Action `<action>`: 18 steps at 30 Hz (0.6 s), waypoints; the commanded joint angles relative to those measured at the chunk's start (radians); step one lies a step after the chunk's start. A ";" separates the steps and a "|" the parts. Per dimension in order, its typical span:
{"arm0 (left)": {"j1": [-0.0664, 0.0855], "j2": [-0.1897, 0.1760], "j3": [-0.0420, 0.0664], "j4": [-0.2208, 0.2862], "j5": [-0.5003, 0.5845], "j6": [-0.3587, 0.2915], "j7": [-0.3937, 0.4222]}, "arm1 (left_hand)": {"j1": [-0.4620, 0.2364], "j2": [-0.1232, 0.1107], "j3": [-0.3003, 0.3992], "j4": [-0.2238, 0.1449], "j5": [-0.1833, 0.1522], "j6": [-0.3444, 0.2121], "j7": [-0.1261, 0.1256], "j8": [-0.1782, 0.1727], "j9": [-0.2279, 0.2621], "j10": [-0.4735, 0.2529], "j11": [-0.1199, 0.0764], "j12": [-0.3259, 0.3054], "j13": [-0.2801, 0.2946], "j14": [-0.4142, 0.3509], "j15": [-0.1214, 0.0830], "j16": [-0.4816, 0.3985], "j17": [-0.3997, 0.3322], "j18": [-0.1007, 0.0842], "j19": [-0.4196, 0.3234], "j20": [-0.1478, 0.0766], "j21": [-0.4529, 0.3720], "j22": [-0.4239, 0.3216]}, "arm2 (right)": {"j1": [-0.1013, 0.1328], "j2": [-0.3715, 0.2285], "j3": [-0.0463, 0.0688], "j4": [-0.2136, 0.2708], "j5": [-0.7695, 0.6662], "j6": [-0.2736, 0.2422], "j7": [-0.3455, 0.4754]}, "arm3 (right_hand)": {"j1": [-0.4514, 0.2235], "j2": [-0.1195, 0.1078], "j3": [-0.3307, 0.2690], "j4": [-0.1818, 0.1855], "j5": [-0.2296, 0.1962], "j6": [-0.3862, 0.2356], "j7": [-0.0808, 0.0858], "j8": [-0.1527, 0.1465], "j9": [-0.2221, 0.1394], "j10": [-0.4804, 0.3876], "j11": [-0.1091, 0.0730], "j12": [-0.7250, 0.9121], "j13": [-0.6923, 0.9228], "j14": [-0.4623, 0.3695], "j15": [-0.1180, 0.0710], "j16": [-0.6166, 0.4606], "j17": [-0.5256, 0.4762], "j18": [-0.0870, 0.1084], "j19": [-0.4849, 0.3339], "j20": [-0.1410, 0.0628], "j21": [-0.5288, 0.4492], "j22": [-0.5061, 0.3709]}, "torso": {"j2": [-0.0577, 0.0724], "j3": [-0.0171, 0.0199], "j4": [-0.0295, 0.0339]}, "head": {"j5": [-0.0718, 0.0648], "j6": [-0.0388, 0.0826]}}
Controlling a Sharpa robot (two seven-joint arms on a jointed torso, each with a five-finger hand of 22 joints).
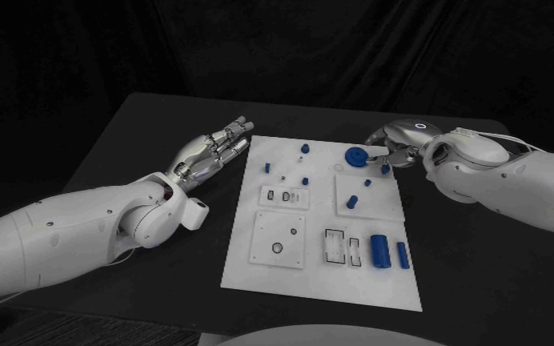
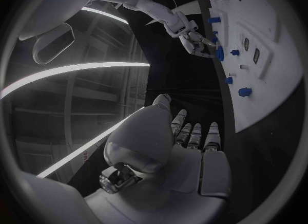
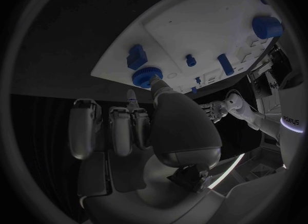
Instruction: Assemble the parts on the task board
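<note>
Small blue parts (image 1: 380,250) lie and stand scattered on the flat white task board (image 1: 266,274).

The task board (image 1: 283,226) is plain white, and it lies on a black table (image 1: 138,146). The parts on it are blue — a round gear (image 1: 357,155), two cylinders (image 1: 380,251) and several small pegs (image 1: 352,200) (all the same saturated blue). The left hand (image 1: 214,152) and right hand (image 1: 396,147) are silver, on white arms.

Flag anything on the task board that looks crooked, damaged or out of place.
Nothing stands out. The task board lies flat, its blue parts look intact, and the right robot hand touches the blue gear at its right edge.
</note>
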 commanded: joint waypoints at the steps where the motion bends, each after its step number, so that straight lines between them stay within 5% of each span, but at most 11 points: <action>1: 0.002 0.002 0.001 0.001 -0.001 0.015 0.042 | 0.012 0.001 0.007 0.000 0.003 0.003 0.005 0.005 0.001 0.000 0.010 -0.003 -0.002 -0.002 0.009 -0.004 -0.001 0.006 -0.001 0.007 -0.003 -0.002 | -0.002 0.002 0.000 -0.005 0.007 0.015 -0.027 | -0.004 0.000 0.002 -0.004 0.013 -0.008 0.000 -0.006 0.002 0.106 0.003 0.002 0.263 0.107 -0.001 0.002 0.263 -0.012 0.011 0.002 0.004 0.167 | -0.001 -0.0016 -0.0005 | 0.002 -0.004; 18: 0.002 0.004 0.001 -0.003 -0.001 0.020 0.036 | 0.013 0.001 0.009 -0.001 0.003 0.002 0.006 0.005 0.001 0.000 0.012 -0.003 -0.002 -0.002 0.010 -0.004 -0.001 0.006 -0.001 0.009 -0.003 -0.002 | -0.005 0.018 0.000 -0.014 0.007 -0.004 -0.008 | -0.029 0.013 0.006 0.013 0.058 0.016 -0.004 0.004 0.016 0.106 0.000 0.002 0.263 0.107 -0.003 0.002 0.263 -0.018 0.024 0.001 0.028 0.187 | -0.001 -0.0009 -0.0013 | -0.001 -0.006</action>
